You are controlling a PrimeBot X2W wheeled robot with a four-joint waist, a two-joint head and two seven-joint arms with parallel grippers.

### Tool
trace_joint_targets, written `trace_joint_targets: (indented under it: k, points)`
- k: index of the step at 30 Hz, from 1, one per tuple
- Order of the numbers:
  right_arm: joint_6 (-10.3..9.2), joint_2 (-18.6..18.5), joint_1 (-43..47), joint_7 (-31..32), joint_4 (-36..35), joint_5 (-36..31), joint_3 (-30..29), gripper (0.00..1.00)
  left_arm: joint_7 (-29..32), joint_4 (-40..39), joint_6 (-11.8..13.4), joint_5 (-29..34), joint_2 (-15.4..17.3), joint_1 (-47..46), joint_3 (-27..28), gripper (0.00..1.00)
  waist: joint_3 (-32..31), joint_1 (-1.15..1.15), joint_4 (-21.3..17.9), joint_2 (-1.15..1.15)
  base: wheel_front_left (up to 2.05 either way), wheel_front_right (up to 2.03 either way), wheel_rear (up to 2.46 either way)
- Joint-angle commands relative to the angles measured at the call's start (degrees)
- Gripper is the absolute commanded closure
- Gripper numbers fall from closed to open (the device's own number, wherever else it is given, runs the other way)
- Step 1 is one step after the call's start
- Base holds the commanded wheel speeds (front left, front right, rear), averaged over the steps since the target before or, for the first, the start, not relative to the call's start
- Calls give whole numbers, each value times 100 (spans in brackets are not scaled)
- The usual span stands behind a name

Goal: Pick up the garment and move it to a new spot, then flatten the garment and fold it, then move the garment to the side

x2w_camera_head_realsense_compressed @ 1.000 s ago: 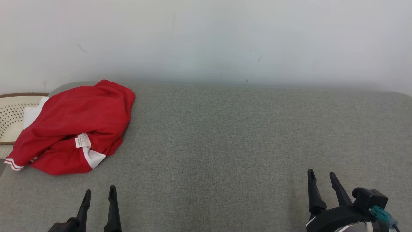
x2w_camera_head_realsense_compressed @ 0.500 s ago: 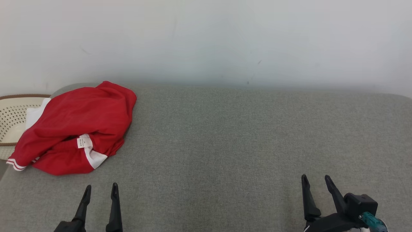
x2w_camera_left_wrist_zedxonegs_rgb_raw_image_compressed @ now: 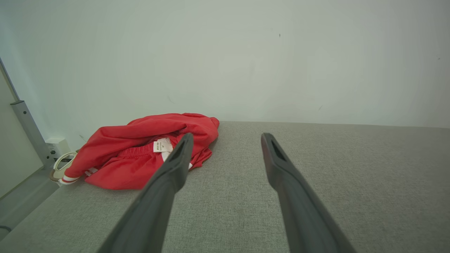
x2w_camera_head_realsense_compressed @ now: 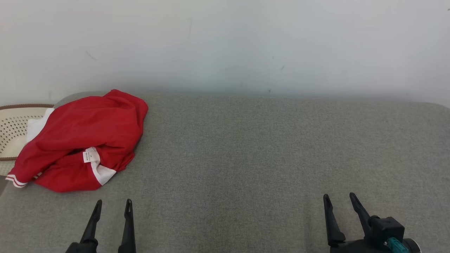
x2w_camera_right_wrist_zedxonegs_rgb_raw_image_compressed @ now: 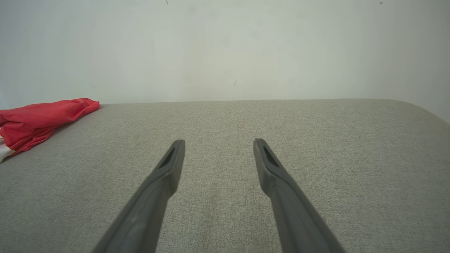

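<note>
A crumpled red garment point(x2w_camera_head_realsense_compressed: 82, 137) with white trim and a white label lies at the far left end of the grey fabric surface point(x2w_camera_head_realsense_compressed: 246, 147), its left part hanging over the edge. My left gripper point(x2w_camera_head_realsense_compressed: 113, 203) stands open just in front of the garment, clear of it, nothing between its fingers. In the left wrist view the garment point(x2w_camera_left_wrist_zedxonegs_rgb_raw_image_compressed: 140, 151) lies ahead and to the left of the open left gripper point(x2w_camera_left_wrist_zedxonegs_rgb_raw_image_compressed: 226, 137). My right gripper point(x2w_camera_head_realsense_compressed: 338, 197) is open over bare surface at the lower right. The right wrist view shows the right gripper point(x2w_camera_right_wrist_zedxonegs_rgb_raw_image_compressed: 218, 142) open, with the garment point(x2w_camera_right_wrist_zedxonegs_rgb_raw_image_compressed: 38, 119) far to its left.
A cream perforated basket point(x2w_camera_head_realsense_compressed: 12, 128) with a brown rim stands beside the surface's left end, partly under the garment. A pale wall point(x2w_camera_head_realsense_compressed: 225, 42) runs behind the surface. In the left wrist view a metal post point(x2w_camera_left_wrist_zedxonegs_rgb_raw_image_compressed: 30, 130) and a white socket box point(x2w_camera_left_wrist_zedxonegs_rgb_raw_image_compressed: 58, 146) stand at the left.
The right gripper has drawn back toward the lower edge and a little left. The left gripper has shifted slightly right. The garment has not moved.
</note>
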Motion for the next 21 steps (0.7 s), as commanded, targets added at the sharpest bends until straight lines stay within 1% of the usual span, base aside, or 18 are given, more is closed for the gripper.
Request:
trace_joint_targets:
  k: [1,4,8,13,21]
  points:
    - [4,10,50,-60,-39,-76,50,0,-42,13,-38,22,18,104,21,0,1,0,-4,0,0,0,0]
    - [4,11,50,-118,-65,-66,101,0,-67,20,-113,59,5,88,59,0,8,0,-19,0,0,0,0]
    - [4,10,77,-136,-42,218,82,0,-52,76,-238,-150,-31,62,100,0,23,0,-47,0,0,0,0]
    - [4,10,74,-157,-6,511,93,0,-52,114,-384,-248,-68,55,132,0,38,0,-73,0,0,0,0]
    - [4,10,50,-155,21,546,92,0,-53,116,-467,-289,-119,72,160,0,42,0,-73,0,0,0,0]
